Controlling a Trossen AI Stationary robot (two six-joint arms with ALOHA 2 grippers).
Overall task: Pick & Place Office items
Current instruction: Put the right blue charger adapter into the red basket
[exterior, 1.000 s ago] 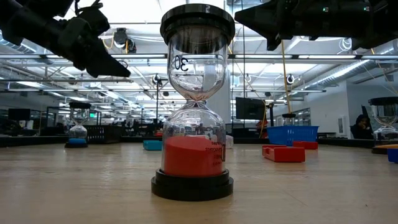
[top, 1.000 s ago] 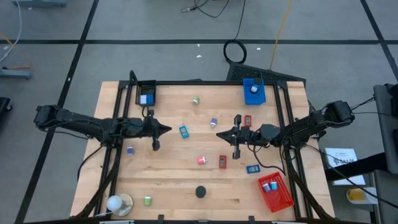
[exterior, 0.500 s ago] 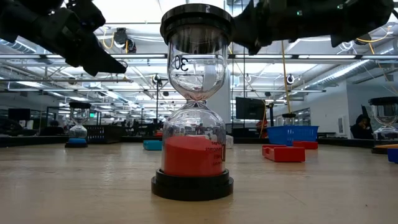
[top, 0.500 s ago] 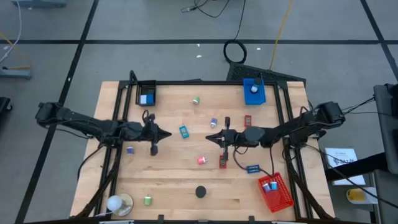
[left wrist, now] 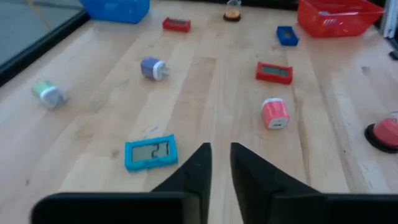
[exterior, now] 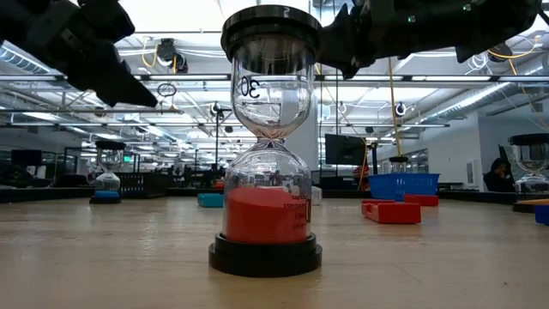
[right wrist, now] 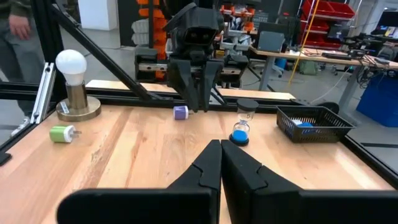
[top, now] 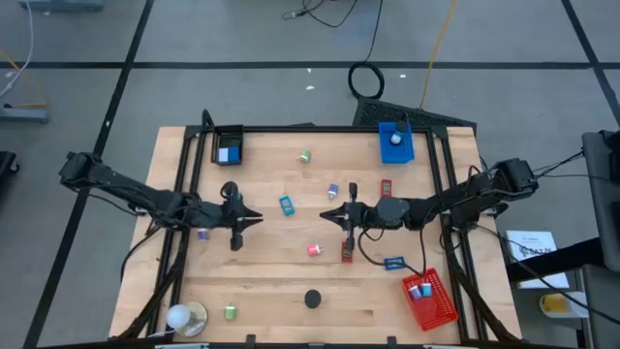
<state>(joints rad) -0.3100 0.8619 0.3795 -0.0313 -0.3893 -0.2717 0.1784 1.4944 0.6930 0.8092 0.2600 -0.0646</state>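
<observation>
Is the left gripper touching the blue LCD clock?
Apart. In the left wrist view the left gripper hangs above the table, bare wood showing between it and the blue LCD clock.

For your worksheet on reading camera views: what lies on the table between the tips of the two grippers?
In the high view, a blue timer lies between the left gripper and the right gripper, slightly toward the table's far side; the rest is bare wood.

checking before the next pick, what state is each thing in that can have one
left hand: slightly open, empty
right hand: shut, empty
red hourglass: upright, sand all in the bottom
blue display item: flat, face up, showing 21
red tray: holds a few items
black tray: holds a blue and white item
blue tray: holds a round white thing
</observation>
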